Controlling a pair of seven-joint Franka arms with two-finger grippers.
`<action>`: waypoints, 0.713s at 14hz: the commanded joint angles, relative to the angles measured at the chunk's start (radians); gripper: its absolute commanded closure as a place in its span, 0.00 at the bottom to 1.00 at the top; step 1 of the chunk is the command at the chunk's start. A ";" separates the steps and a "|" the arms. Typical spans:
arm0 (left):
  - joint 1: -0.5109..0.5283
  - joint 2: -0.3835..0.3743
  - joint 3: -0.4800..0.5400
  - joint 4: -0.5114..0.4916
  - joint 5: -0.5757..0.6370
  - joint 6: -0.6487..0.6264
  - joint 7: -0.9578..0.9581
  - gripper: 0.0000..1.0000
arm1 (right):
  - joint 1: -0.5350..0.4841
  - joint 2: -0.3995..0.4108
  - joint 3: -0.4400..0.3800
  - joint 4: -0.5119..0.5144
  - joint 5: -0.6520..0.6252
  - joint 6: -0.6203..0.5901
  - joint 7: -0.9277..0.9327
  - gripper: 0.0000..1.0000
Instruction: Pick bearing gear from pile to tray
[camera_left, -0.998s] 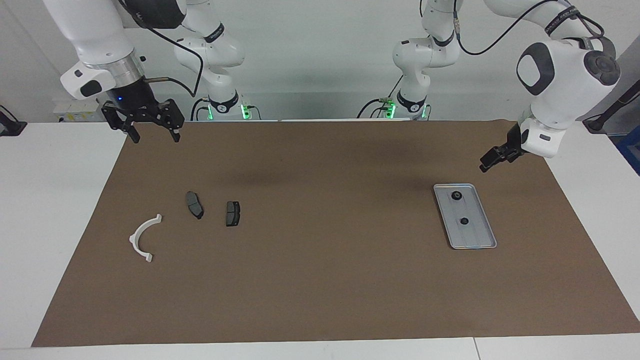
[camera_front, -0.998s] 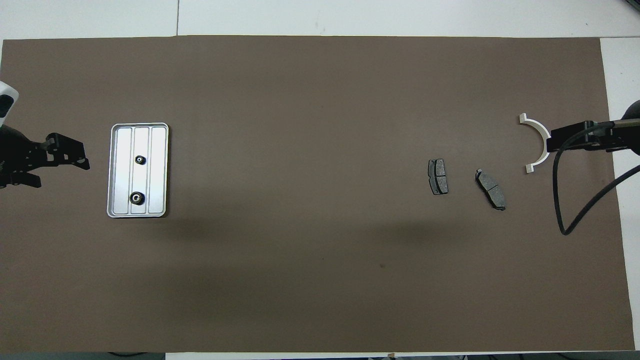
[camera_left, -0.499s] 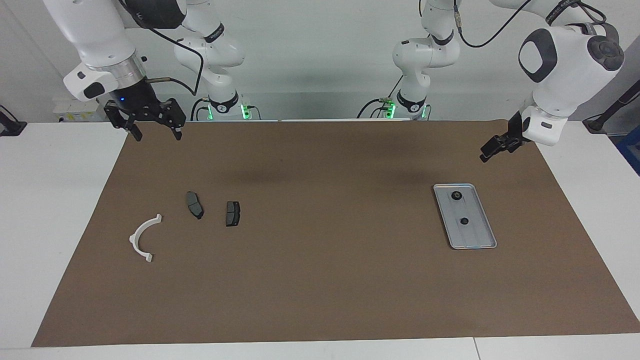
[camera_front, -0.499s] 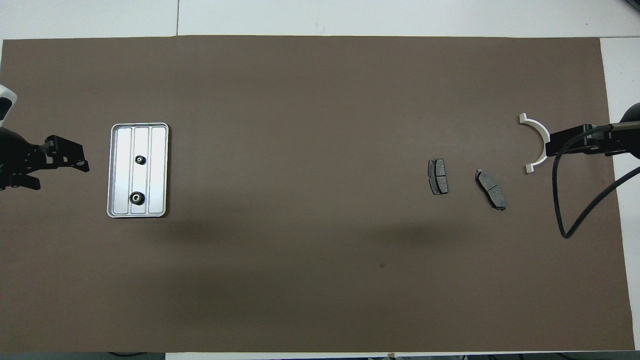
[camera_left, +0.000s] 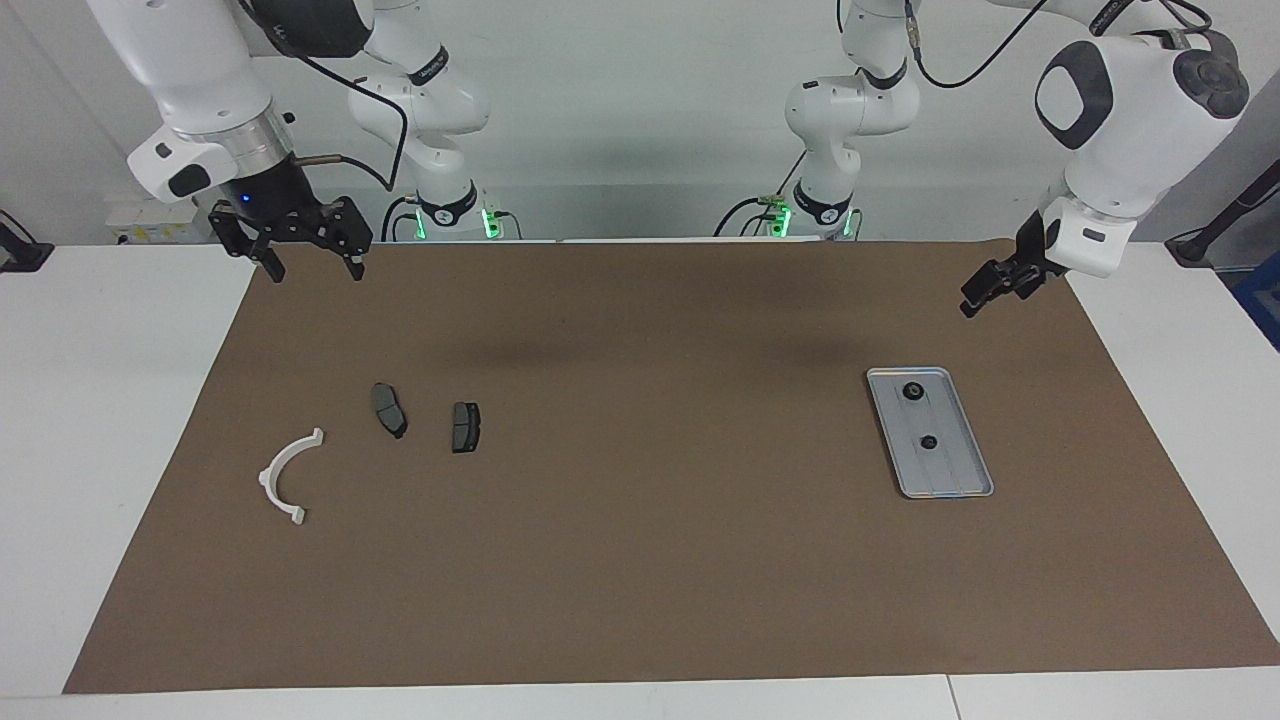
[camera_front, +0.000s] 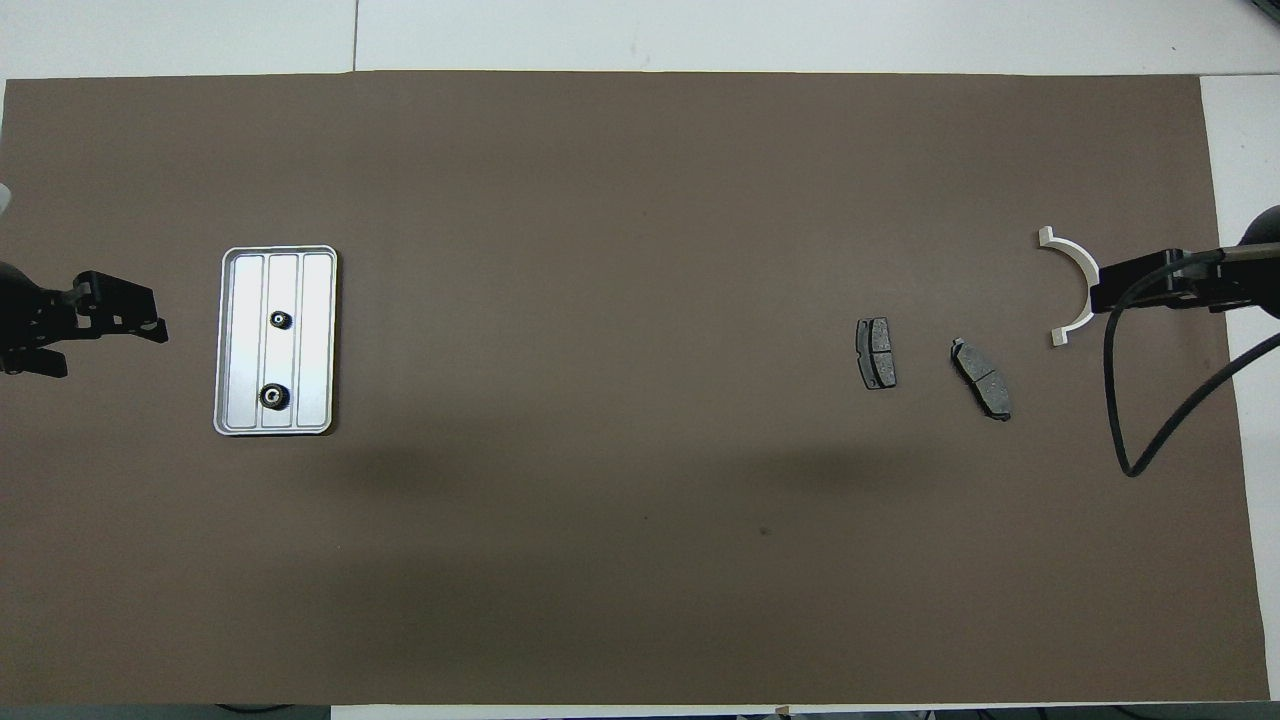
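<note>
Two small black round bearing gears (camera_left: 912, 392) (camera_left: 929, 442) lie in the silver ridged tray (camera_left: 955, 470) at the left arm's end of the brown mat; they also show in the overhead view (camera_front: 281, 320) (camera_front: 272, 397), inside the tray (camera_front: 315, 340). The pile at the right arm's end holds a white half-ring (camera_left: 285, 475) (camera_front: 1070, 255) and two dark grey pads (camera_left: 390, 410) (camera_left: 465, 427). My right gripper (camera_left: 313, 270) (camera_front: 1160, 280) hangs open and empty in the air above the mat, clear of the pile. My left gripper (camera_left: 985, 295) (camera_front: 105, 345) is open, empty and raised beside the tray.
A brown mat (camera_left: 650, 560) covers most of the white table (camera_left: 110, 400). A black cable (camera_front: 1125, 400) loops down from the right arm's wrist over the mat's end. The two arm bases (camera_left: 445, 210) (camera_left: 820, 210) stand at the table's edge.
The left gripper has risen slightly beside the tray. The right gripper has hardly moved. The parts on the mat have not moved.
</note>
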 joint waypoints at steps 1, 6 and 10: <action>0.013 -0.027 -0.022 -0.027 -0.003 0.016 0.030 0.00 | -0.005 -0.007 0.003 -0.006 -0.004 -0.016 -0.009 0.00; 0.016 -0.027 -0.049 0.016 -0.003 -0.027 0.027 0.00 | -0.003 -0.007 0.003 -0.006 -0.004 -0.016 -0.007 0.00; 0.017 -0.029 -0.058 0.042 -0.003 -0.036 0.028 0.00 | -0.003 -0.007 0.003 -0.006 -0.004 -0.016 -0.009 0.00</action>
